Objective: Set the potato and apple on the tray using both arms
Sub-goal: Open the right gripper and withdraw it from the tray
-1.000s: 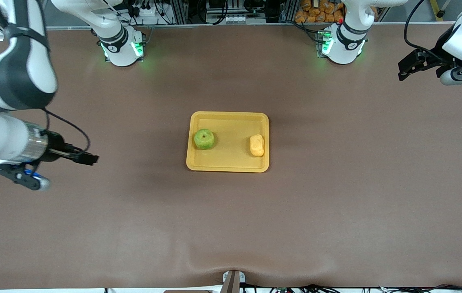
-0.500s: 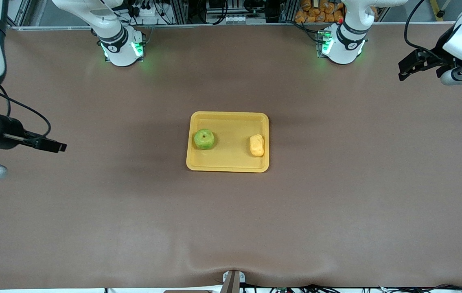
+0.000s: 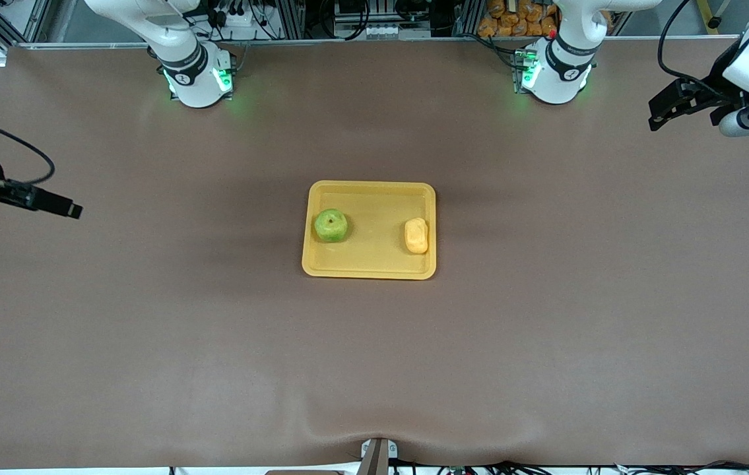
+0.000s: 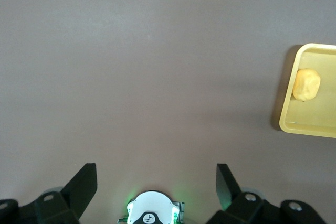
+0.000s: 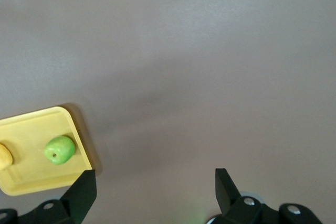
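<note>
Two grippers, left gripper (image 3: 661,112) and right gripper (image 3: 70,210), spread empty over brown table (image 3: 374,356), apple (image 3: 331,225) and potato (image 3: 416,235) on tray (image 3: 374,260).

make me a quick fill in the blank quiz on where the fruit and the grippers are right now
1. The apple and the potato both lie in the yellow ____.
2. Of the two, the ____ lies toward the left arm's end of the tray.
3. The left gripper is empty, with its fingers ____.
4. The right gripper hangs over bare ____ at its own arm's end, open and holding nothing.

Missing words: tray; potato; open; table
</note>
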